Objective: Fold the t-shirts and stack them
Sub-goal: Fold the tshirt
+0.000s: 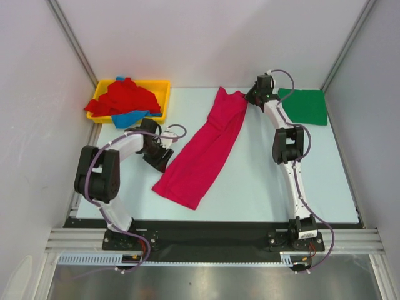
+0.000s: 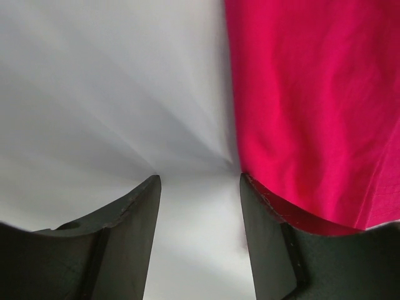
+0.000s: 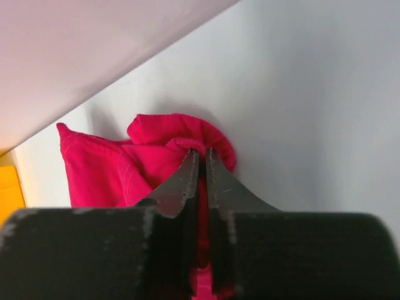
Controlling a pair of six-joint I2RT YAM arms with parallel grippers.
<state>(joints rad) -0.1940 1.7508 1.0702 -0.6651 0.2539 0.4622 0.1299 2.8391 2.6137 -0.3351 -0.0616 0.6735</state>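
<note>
One green t-shirt (image 1: 306, 106) lies flat and squared at the table's (image 1: 262, 181) two o'clock corner. It looks like the only one finished. The red t-shirt (image 1: 125, 97) and blue t-shirt (image 1: 130, 117) sit heaped in the yellow tray (image 1: 164, 87) at eleven o'clock, not yet folded. The magenta-pink t-shirt (image 1: 203, 150) is in play: a long narrow band running diagonally across the middle, from twelve o'clock down to seven. By my read, well under halfway. The right arm reaches far out, and the right gripper (image 3: 200, 153) is clamped tight on the bunched far end of the pink cloth. The left arm curls inward with the left gripper (image 2: 200, 181) low at the shirt's nine o'clock edge. Its jaws are apart and hold nothing.
</note>
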